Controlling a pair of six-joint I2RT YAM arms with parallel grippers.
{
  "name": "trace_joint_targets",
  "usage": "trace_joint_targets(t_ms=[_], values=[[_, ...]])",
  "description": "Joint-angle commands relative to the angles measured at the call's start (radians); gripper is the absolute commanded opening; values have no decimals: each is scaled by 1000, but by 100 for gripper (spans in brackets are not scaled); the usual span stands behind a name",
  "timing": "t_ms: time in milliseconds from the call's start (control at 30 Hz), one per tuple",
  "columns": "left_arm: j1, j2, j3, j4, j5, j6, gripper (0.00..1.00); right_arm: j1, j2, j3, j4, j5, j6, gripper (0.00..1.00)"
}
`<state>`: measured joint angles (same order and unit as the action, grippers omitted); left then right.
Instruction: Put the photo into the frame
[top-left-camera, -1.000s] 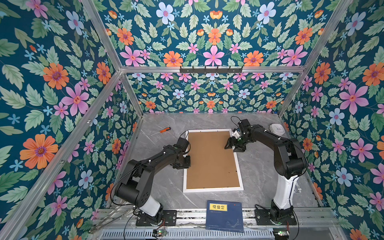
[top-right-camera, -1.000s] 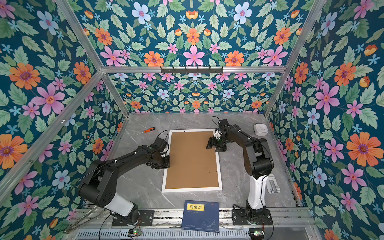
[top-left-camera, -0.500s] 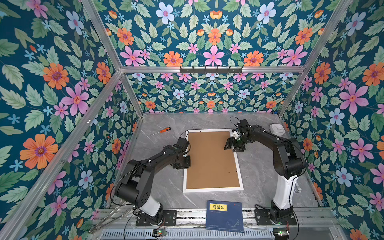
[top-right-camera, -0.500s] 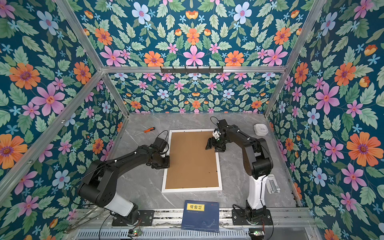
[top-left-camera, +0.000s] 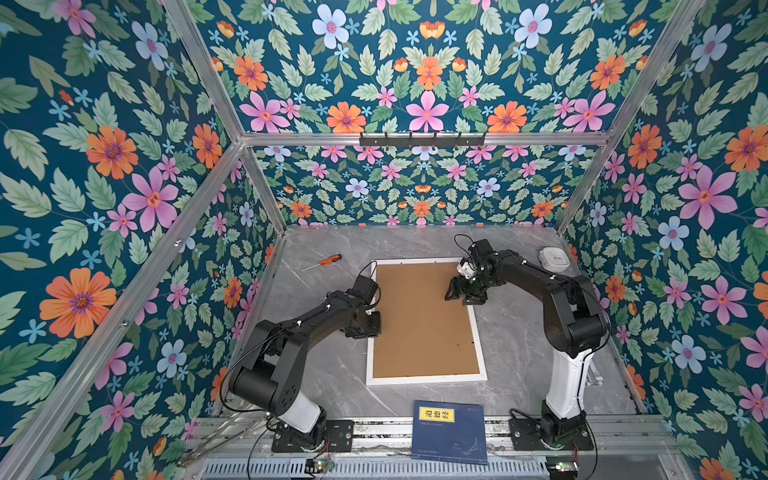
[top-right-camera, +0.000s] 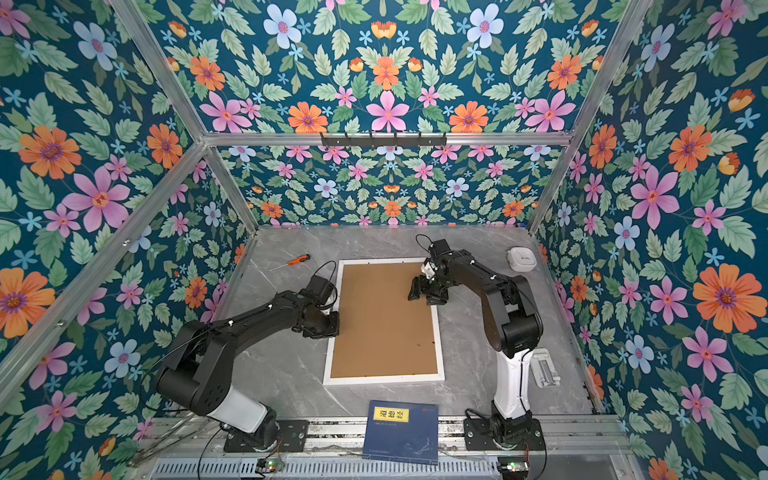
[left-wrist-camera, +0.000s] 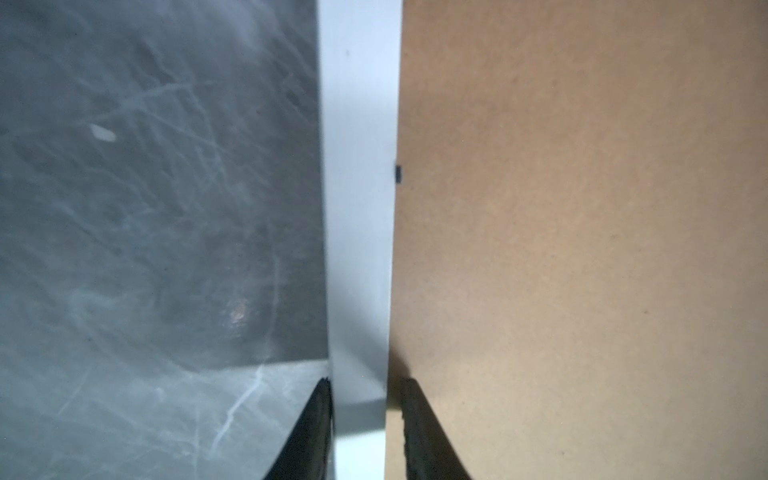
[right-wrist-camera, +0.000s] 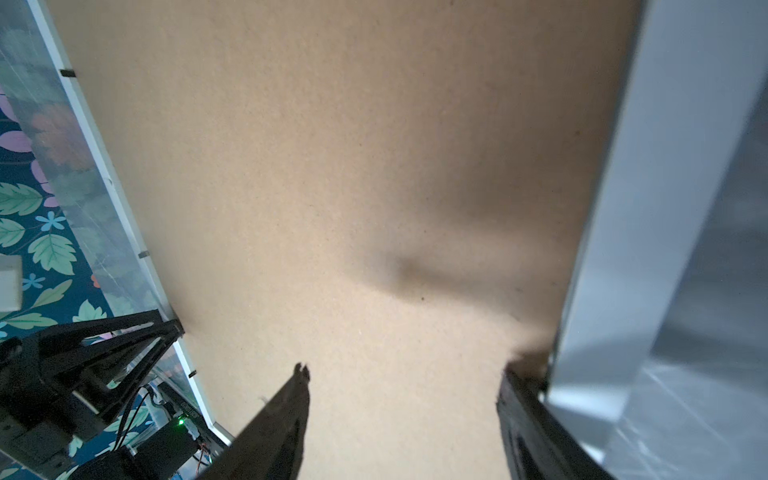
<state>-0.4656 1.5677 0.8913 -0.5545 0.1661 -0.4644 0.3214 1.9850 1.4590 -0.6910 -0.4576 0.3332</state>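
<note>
Your left gripper (left-wrist-camera: 365, 388) pinches the frame (top-left-camera: 426, 380) on its 9 o'clock rail, jaws narrow and snug. Your right gripper (right-wrist-camera: 411, 370) gapes wide over the backing board (top-left-camera: 419, 316) near 2 o'clock, holding nothing. No photo visible. The frame lies flat, likely rigid, light: grip rails.

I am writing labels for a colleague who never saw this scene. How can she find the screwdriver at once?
On the grey marble table between the flowered walls, a large white frame lies flat in the middle. Just beyond the frame's far left corner lies the screwdriver, the only small thin thing there, with an orange handle.
</note>
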Motion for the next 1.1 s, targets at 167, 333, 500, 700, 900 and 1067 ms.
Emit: trace_joint_targets(t_ms=[167, 333, 500, 700, 900, 1067], values=[[-2, 5, -6, -42, -8, 7, 30, -17, -65, 47, -40, 21, -2, 72], [-2, 8, -5, -39, -7, 10, 30, -27, -87, 59, -48, 42, 4, 72], [-2, 14, 8, -38, 1, 15, 30, -33, -111, 35, -28, 75, 16, 72], [-4, 19, 7, -27, 18, 12, 30, -43, -110, 36, -18, 98, 23, 72], [-4, 9, -3, -23, 25, 12, 30, -50, -67, 112, -43, 120, 21, 73], [-6, 2, -2, -22, 31, 10, 30, -60, -13, 215, -83, 131, 7, 73]])
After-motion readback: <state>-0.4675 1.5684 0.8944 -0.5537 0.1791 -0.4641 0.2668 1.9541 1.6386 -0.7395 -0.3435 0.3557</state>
